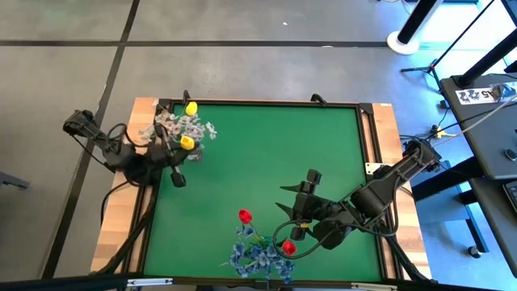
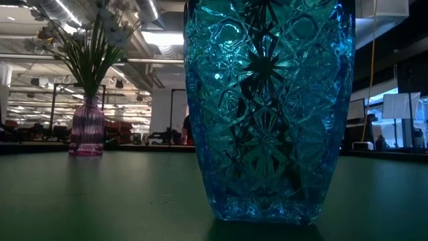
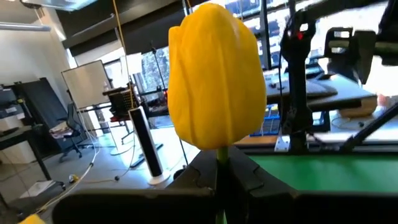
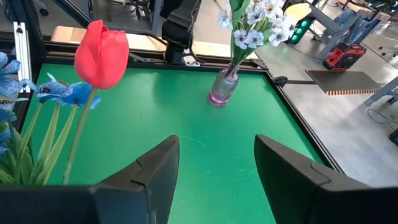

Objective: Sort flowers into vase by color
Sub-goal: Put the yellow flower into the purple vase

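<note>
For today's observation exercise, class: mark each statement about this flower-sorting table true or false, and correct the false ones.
1. The left gripper is shut on a yellow tulip. True.
2. The right gripper is shut on a red tulip. False: its fingers stand open and hold nothing.
3. The pink vase holds white flowers. True.
4. The blue vase is lying on its side. False: it stands upright.
5. The table has a red surface. False: it is green.
</note>
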`<action>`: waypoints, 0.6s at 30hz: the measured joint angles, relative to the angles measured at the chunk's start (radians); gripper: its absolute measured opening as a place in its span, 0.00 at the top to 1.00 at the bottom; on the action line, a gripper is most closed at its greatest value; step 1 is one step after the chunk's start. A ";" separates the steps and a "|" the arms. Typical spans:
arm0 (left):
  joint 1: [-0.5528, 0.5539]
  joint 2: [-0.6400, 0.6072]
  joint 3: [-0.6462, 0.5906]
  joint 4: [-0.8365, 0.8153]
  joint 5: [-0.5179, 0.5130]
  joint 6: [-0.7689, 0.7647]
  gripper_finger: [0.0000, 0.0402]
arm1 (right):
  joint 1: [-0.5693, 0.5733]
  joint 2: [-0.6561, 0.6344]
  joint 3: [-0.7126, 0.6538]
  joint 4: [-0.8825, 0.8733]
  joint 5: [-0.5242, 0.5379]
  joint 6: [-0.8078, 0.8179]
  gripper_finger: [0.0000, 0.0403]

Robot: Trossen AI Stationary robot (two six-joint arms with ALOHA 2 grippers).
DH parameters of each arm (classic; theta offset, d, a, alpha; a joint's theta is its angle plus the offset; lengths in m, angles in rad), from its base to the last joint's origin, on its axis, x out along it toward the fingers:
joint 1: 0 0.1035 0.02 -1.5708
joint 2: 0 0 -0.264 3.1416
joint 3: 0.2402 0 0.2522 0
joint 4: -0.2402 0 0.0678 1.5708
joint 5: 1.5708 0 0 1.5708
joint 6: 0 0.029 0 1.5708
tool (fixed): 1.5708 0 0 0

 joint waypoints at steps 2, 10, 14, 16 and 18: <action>-0.009 -0.001 0.000 0.030 0.000 0.008 1.00 | 0.000 0.000 0.000 0.000 0.000 0.000 0.48; -0.050 -0.001 0.000 0.066 -0.032 0.068 1.00 | 0.000 0.000 0.000 0.000 0.000 0.000 0.48; -0.050 -0.001 0.000 0.067 -0.045 0.109 1.00 | 0.000 0.000 0.000 0.000 0.000 0.000 0.48; -0.050 -0.006 0.000 0.069 -0.066 0.130 1.00 | 0.000 0.000 0.000 0.000 0.000 0.000 0.48; -0.057 -0.017 0.001 0.069 -0.073 0.135 1.00 | 0.000 0.000 0.000 0.000 0.000 0.000 0.48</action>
